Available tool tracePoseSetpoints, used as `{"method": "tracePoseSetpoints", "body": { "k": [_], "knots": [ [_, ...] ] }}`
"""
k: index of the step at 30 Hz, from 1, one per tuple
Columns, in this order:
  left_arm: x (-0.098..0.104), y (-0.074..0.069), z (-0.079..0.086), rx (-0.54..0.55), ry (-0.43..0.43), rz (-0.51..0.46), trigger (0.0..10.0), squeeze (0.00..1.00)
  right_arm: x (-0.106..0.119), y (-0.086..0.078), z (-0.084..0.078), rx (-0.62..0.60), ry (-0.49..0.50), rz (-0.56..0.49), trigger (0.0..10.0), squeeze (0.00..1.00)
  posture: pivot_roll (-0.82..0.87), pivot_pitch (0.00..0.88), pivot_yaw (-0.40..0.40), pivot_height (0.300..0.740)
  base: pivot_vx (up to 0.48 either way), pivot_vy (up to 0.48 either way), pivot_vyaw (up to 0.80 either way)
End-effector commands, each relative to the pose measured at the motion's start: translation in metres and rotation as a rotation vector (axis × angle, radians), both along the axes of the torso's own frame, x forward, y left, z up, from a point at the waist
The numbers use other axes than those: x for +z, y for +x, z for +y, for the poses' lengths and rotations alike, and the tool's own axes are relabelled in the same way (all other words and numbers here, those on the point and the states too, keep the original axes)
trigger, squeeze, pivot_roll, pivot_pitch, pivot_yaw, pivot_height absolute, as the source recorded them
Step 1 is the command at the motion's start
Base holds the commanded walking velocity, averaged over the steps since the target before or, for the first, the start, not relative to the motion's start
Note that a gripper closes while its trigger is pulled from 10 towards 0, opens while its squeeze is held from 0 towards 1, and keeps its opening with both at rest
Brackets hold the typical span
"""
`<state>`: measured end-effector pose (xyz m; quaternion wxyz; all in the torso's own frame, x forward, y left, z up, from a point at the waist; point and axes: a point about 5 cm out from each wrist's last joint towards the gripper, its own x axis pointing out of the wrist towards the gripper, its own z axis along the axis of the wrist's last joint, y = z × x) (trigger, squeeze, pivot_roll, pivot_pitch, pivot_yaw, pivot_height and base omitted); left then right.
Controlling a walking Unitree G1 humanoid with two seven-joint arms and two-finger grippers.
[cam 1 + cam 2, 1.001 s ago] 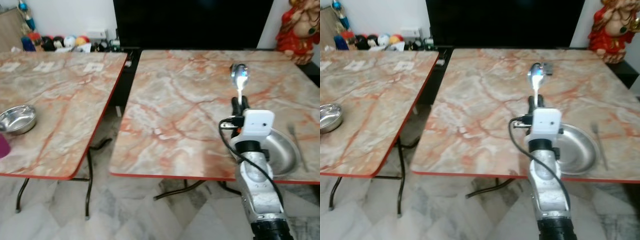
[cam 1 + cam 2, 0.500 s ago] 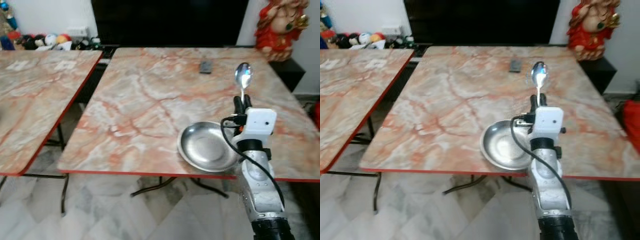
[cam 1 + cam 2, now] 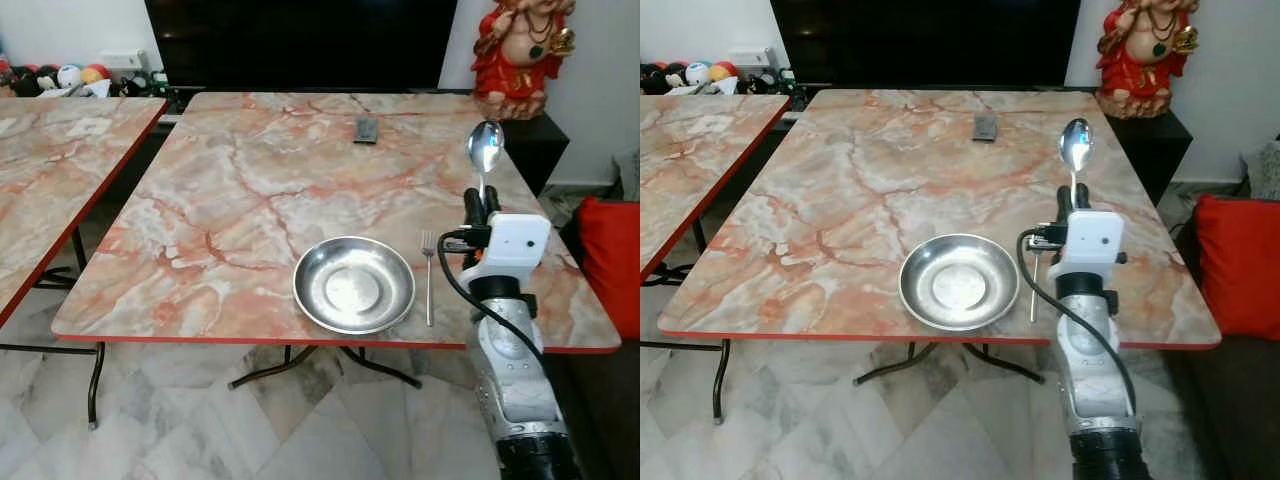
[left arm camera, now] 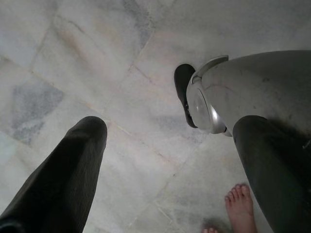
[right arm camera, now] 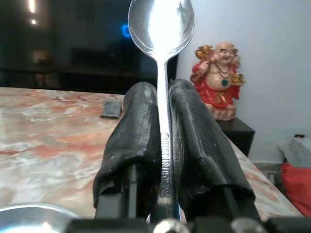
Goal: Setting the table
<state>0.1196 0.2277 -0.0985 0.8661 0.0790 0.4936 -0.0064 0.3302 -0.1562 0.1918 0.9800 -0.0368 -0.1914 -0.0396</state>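
Camera swung right: marble table [image 3: 250, 180] now centred, plate [image 3: 353, 285], fork [image 3: 428, 290]. Right gripper [image 5: 164, 141] clamps spoon [image 3: 485, 150]; left gripper [image 4: 170, 160] spread, empty.

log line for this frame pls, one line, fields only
phase: carrying spoon to setting | right gripper: shut on spoon, bowl up, over table right of fork | plate: near front edge | left gripper: open, idle over floor

The marble table [image 3: 250, 170] carries 3 things — a steel bowl [image 3: 353, 284], a fork [image 3: 429, 285], a small dark remote [image 3: 367, 129].
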Motion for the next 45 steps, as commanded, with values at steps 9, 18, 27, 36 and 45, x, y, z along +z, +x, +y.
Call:
{"method": "tracePoseSetpoints", "body": {
  "k": [9, 18, 27, 36, 45],
  "knots": [
    [-0.002, -0.009, 0.003, 0.015, 0.001, 0.034, 10.0, 0.00, 0.005, 0.001, 0.002, 0.007, 0.011, -0.019, 10.0, 0.00, -0.02, 0.074, 0.017, 0.740, 0.233, 0.000, 0.00],
    [-0.002, -0.009, 0.003, 0.015, 0.001, 0.033, 10.0, 0.00, 0.005, 0.000, 0.004, 0.012, 0.018, -0.029, 10.0, 0.00, -0.02, 0.057, 0.019, 0.740, 0.275, 0.000, 0.00],
    [-0.002, -0.008, 0.003, 0.016, 0.004, 0.015, 10.0, 0.00, 0.005, 0.000, -0.001, -0.013, 0.041, -0.032, 10.0, 0.00, -0.01, 0.062, 0.018, 0.740, 0.092, 0.000, 0.00],
    [-0.001, -0.007, 0.004, 0.018, 0.005, 0.013, 10.0, 0.00, -0.005, -0.016, -0.037, -0.170, 0.073, 0.006, 10.0, 0.00, -0.03, 0.080, 0.022, 0.740, 0.000, 0.000, 0.00],
    [-0.001, -0.006, 0.004, 0.017, 0.002, 0.008, 10.0, 0.00, -0.035, -0.018, -0.067, -0.234, 0.099, 0.202, 10.0, 0.00, -0.04, 0.086, 0.021, 0.740, 0.000, 0.000, 0.00]
  ]
}}
